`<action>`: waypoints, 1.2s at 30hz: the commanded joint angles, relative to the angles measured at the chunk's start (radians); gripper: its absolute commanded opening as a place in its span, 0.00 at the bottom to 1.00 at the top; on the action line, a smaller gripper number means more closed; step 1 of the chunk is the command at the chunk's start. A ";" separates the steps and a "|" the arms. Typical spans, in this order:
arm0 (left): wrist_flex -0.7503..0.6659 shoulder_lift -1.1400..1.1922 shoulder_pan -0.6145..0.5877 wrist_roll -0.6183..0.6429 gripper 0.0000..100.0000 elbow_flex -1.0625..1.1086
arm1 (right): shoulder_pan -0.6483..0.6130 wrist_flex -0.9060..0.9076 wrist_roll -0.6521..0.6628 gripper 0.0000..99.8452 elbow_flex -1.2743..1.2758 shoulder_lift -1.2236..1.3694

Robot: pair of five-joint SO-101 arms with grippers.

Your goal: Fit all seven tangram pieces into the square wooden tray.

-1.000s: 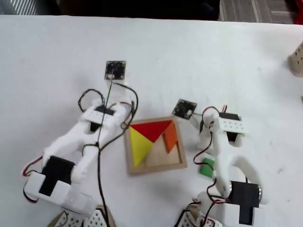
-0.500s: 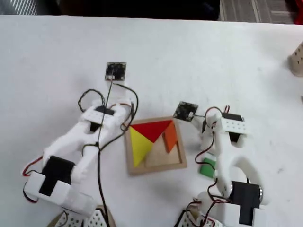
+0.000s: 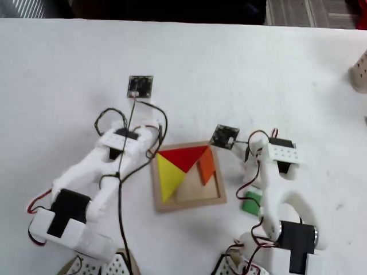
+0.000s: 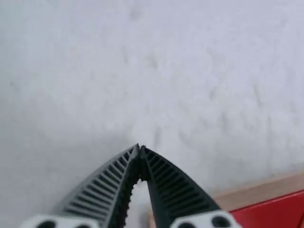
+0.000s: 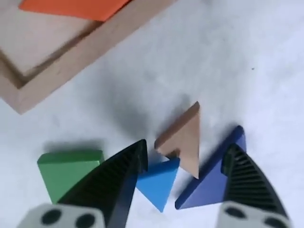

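The square wooden tray [image 3: 218, 197] lies between the two arms and holds a red triangle [image 3: 184, 156], a yellow triangle [image 3: 168, 176] and an orange piece [image 3: 206, 165]. In the right wrist view my right gripper [image 5: 185, 159] stands open over loose pieces beside the tray's corner [image 5: 28, 95]: a tan triangle [image 5: 183, 137], a light blue triangle [image 5: 159, 180], a dark blue piece [image 5: 213, 178] and a green piece [image 5: 66, 171]. The green piece [image 3: 250, 202] shows beside the right arm in the high view. My left gripper [image 4: 139, 151] is shut and empty over bare table next to the tray's edge [image 4: 256, 192].
Two small dark camera boards [image 3: 140, 86] [image 3: 223, 136] stick out from the arms' wrists on cables. A tan perforated object [image 3: 360, 71] stands at the table's far right edge. White table stretches wide beyond the arms.
The right arm has shifted slightly to the right and toward the near edge, uncovering a little more of the green piece. The left arm has not moved.
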 commanded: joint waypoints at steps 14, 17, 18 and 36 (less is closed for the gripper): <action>0.006 -0.010 0.004 -0.003 0.02 -0.028 | -0.050 -0.041 0.003 0.18 0.126 -0.186; 0.006 -0.010 0.004 -0.003 0.02 -0.028 | -0.030 -0.084 0.006 0.18 0.127 -0.185; 0.006 -0.010 0.004 -0.003 0.02 -0.028 | -0.022 -0.088 0.008 0.18 0.129 -0.183; 0.006 -0.010 0.004 -0.003 0.02 -0.028 | -0.025 0.058 0.086 0.13 -0.103 0.124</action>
